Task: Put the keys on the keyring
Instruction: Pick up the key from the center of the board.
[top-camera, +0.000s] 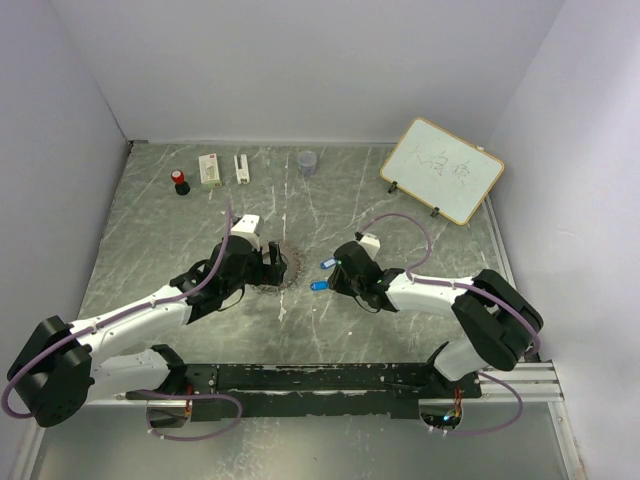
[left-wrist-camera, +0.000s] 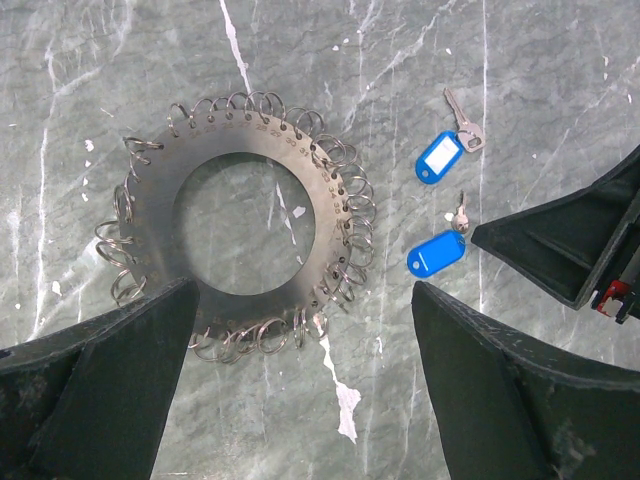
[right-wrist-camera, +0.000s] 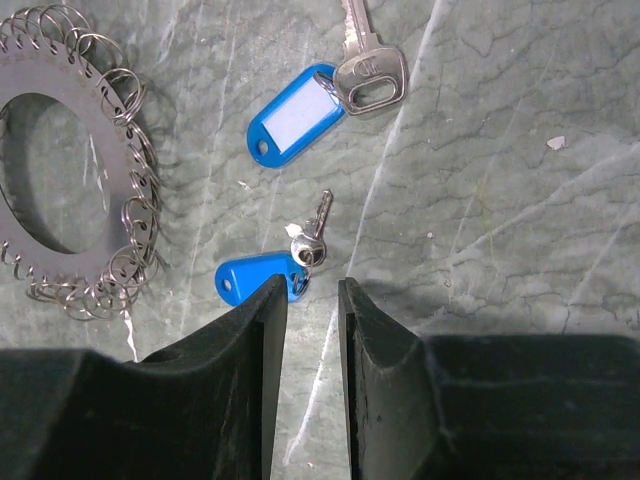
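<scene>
The keyring (top-camera: 284, 272) is a flat grey metal disc with a round hole, edged with many small wire rings. It lies on the table and shows clearly in the left wrist view (left-wrist-camera: 152, 220) and at the left of the right wrist view (right-wrist-camera: 118, 175). Two small silver keys with bright blue tags lie just right of it: one farther (top-camera: 326, 263) (left-wrist-camera: 438, 158) (right-wrist-camera: 295, 127), one nearer (top-camera: 319, 285) (left-wrist-camera: 435, 254) (right-wrist-camera: 258, 277). My left gripper (top-camera: 270, 266) (left-wrist-camera: 302, 292) is open, empty, over the disc's near edge. My right gripper (top-camera: 338, 276) (right-wrist-camera: 312, 286) has its jaws a narrow gap apart, empty, right at the nearer blue tag.
A small whiteboard (top-camera: 441, 169) leans at the back right. A small grey cup (top-camera: 307, 161), two white boxes (top-camera: 210, 169) (top-camera: 242, 167) and a red-topped object (top-camera: 180, 182) stand along the back. Walls close in the table on three sides.
</scene>
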